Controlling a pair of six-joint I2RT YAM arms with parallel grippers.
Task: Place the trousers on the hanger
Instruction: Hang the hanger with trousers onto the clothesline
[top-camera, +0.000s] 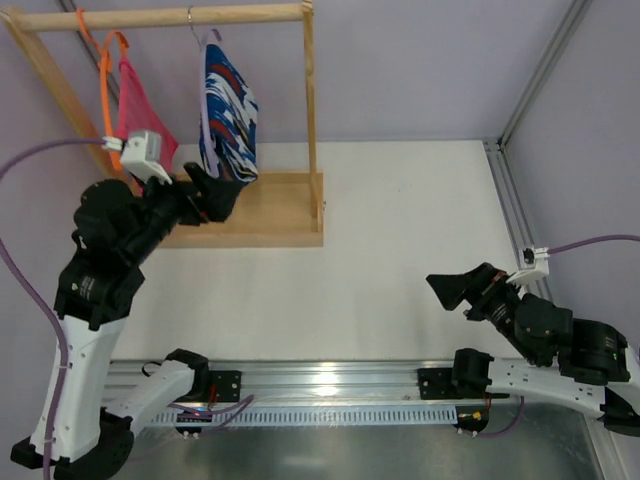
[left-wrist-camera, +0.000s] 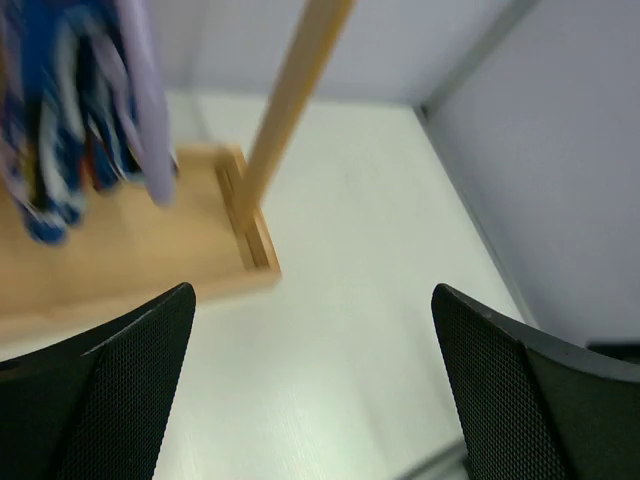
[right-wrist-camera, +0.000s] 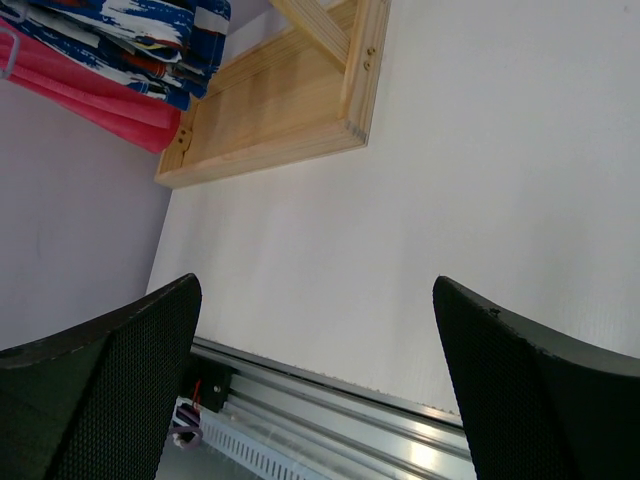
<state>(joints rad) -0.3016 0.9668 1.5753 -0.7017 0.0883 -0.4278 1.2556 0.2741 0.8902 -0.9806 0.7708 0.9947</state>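
Closest to us in the wrist views are black mesh-faced fingers (left-wrist-camera: 110, 390). The left gripper (left-wrist-camera: 312, 300) is spread wide with nothing between its 2 fingers, near the lower end of the trousers (top-camera: 230, 110). The right gripper (right-wrist-camera: 317, 290) is likewise spread and empty, high over the table (top-camera: 400, 220) and well apart from the wooden rack (top-camera: 270, 205).

The trousers are draped over the hanger (top-camera: 205, 110), whose hook sits on the rack's top rail, and their fold hangs down to just above the rack's base. Beside them an orange hanger (top-camera: 108, 80) carries a pink cloth (top-camera: 135, 100).

We judge the trousers soft, light and limp. They will sag and bunch wherever they are pinched, and they could slide off a thin smooth bar if tugged on 1 side. We would take them at the thick folded layers close to the bar, not at a loose hem. We reckon the hanger stiff but light and free to swing on its hook, so any hold on it belongs near the neck. To us the placing looks done.
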